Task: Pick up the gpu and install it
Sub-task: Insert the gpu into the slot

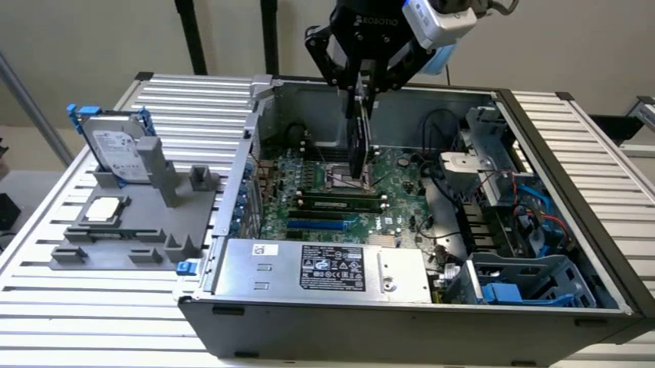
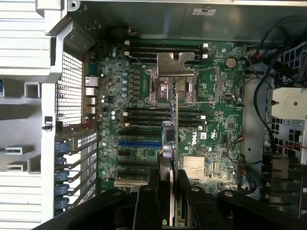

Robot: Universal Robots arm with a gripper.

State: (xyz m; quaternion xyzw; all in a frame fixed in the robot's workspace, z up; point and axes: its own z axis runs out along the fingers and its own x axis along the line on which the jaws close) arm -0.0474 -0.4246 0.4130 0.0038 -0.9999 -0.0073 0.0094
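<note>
The gpu hangs upright inside the open computer case, a thin dark card seen nearly edge-on. My gripper is shut on its upper edge. The card's lower end is over the green motherboard, near the CPU socket. In the wrist view the gpu is a narrow strip running out from between my black fingers, over the motherboard. Whether the card touches the board I cannot tell. My gripper sits above the long slots.
A blue expansion slot lies beside the card, and the CPU socket bracket is beyond it. A silver hard drive with blue rails and a square CPU chip sit on a grey stand. The power supply and cables crowd the case.
</note>
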